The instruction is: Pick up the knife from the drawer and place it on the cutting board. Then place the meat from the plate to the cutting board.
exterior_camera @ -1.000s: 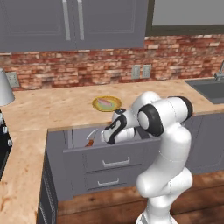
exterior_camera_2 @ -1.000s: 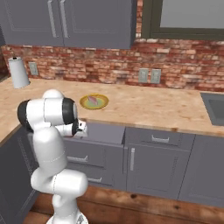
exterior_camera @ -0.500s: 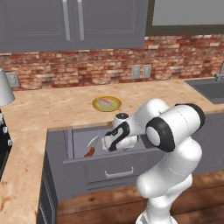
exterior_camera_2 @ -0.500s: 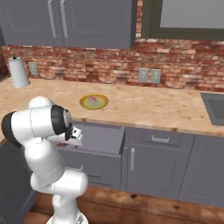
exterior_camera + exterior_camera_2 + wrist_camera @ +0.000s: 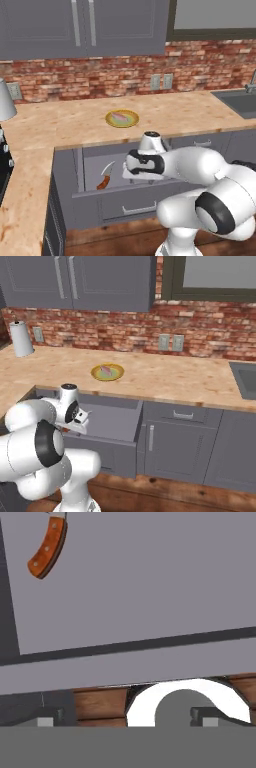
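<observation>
I am watching the arm pull the drawer farther open: a second ago the end effector (image 5: 125,716) was at the drawer's front, to the right of the knife (image 5: 105,176), and now the hand has drawn back with the drawer front, with the elbow rolling out low toward the floor. The knife is lying flat on the drawer floor, off to one side of the end effector and well apart from it. In the hand view its reddish handle (image 5: 47,548) is sitting at the far upper corner, while the fingertips (image 5: 46,721) are hanging beyond the drawer's front edge, over the wooden floor below.

The end effector is carrying nothing. The two tips are standing far apart at the bottom of the hand view, so I am reading it as spread wide (little more than the tips is showing there).

For the task, I am judging that the knife pick-up is not yet made: the hand is pulling the drawer open rather than closing on the knife, so I am expecting it to need to come over the handle and descend before any grasp.

The plate (image 5: 122,118) with the meat (image 5: 119,117) on it is waiting on the table, beyond the drawer and farther from the end effector than the knife, so that second step is untouched. I am not making out the cutting board anywhere.
</observation>
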Controlling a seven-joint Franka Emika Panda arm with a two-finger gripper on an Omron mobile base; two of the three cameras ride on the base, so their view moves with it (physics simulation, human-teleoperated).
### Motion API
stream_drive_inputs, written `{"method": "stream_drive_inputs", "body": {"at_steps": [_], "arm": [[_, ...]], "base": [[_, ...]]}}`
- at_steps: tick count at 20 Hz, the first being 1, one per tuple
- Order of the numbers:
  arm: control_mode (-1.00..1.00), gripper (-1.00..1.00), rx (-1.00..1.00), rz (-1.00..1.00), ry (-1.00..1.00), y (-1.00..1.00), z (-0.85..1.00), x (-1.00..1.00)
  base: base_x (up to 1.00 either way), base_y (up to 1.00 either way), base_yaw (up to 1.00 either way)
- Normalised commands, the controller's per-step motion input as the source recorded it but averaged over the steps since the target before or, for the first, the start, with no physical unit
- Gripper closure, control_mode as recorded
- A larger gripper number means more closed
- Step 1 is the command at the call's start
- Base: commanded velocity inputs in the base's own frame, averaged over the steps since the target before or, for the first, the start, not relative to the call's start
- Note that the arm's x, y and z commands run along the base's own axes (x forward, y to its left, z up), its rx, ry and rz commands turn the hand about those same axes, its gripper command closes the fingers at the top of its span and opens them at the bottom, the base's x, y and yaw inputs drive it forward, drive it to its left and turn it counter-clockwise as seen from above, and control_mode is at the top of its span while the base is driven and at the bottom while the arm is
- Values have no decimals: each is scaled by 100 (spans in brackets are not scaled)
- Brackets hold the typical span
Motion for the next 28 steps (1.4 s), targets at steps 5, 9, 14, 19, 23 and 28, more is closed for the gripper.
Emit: {"method": "stream_drive_inputs", "body": {"at_steps": [5,9,14,19,23,28], "arm": [[-100,-100,0,0,11,9,72,15],[-100,-100,-5,0,14,13,72,52],[-100,-100,-17,0,2,20,20,47],[-100,-100,-11,0,0,34,-3,53],[-100,-100,-1,0,1,37,-23,47],[-100,-100,0,0,4,22,-23,33]], "base": [[0,0,0],[0,0,0],[0,0,0],[0,0,0],[0,0,0],[0,0,0]]}}
